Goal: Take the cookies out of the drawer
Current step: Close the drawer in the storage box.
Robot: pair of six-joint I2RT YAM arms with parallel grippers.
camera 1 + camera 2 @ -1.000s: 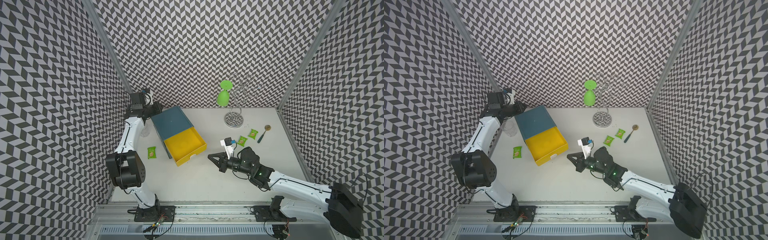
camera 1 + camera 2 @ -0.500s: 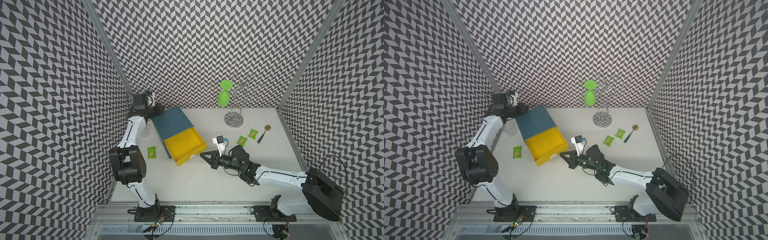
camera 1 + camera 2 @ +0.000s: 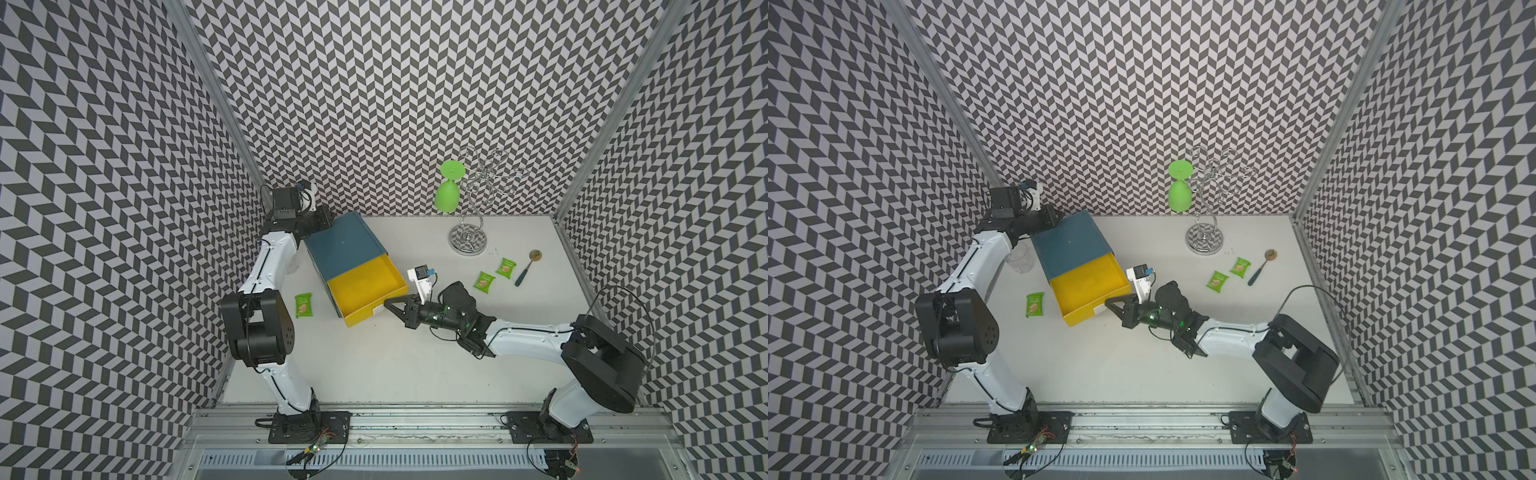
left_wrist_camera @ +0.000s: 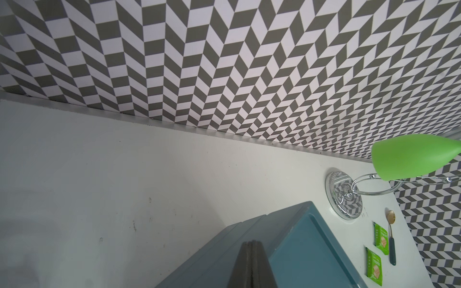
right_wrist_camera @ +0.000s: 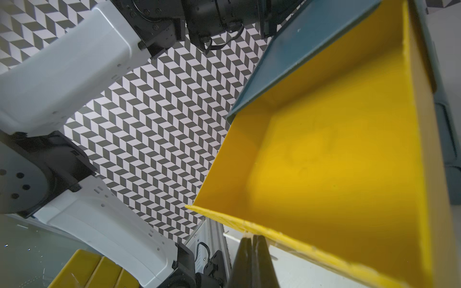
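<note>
The left end effector (image 4: 252,249) was pinched shut on nothing, parked at the back edge of the blue cabinet (image 3: 343,245). The right end effector (image 3: 388,302) was closed too, its tips right at the front wall of the open yellow drawer (image 3: 365,313). And the cookies? All out on the worktop (image 3: 374,365). One green packet (image 3: 303,305) lay beside the drawer, while a second packet (image 3: 484,281) and a third packet (image 3: 506,267) lay near the spoon (image 3: 524,270).
</note>
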